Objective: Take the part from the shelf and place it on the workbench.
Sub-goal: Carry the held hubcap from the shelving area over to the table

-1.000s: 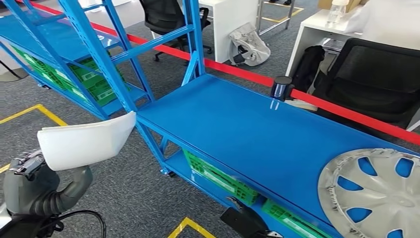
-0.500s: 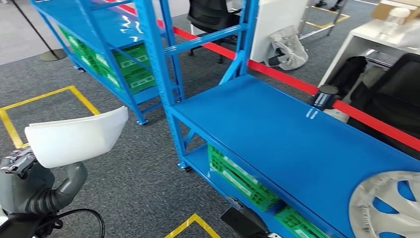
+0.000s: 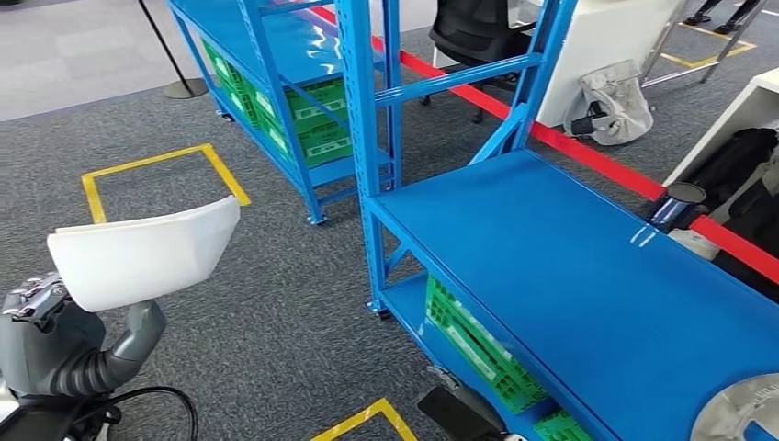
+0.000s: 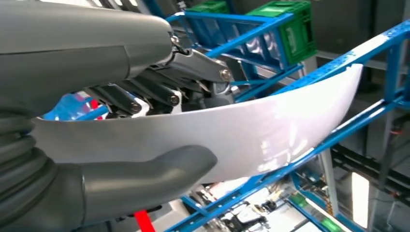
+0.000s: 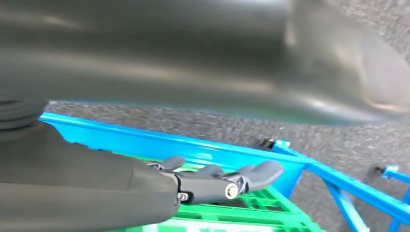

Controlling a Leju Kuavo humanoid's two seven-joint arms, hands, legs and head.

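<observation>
The whole view had swung since a second before — the robot had turned, so the blue workbench [image 3: 588,276] sat further to the right, and the silver wheel cover [image 3: 742,413] on it had slid almost out of the picture at the bottom corner. The left hand [image 3: 87,344] still held the white part [image 3: 142,253] low on the robot's left side, out over the grey carpet [image 3: 266,303]. Up close, the thick thumb [image 4: 145,176] pressed one face of the part and the dark fingers [image 4: 159,94] lay on the other.

Between the part and the near edge of the bench was open carpet. The bench top was bare blue, with the wheel cover at the far right end. A blue post [image 3: 360,138] stood at the bench's left corner, nearest the part.

Green crates [image 3: 473,344] sat under the bench. A second blue shelf [image 3: 276,64] stood behind — more green crates on it. Yellow tape [image 3: 156,165] marked a square on the carpet. A red band [image 3: 588,156] ran behind the bench, past a dark post top [image 3: 675,207].

The right hand [image 5: 212,183] hung beside the bench frame, fingers straight out and holding nothing.
</observation>
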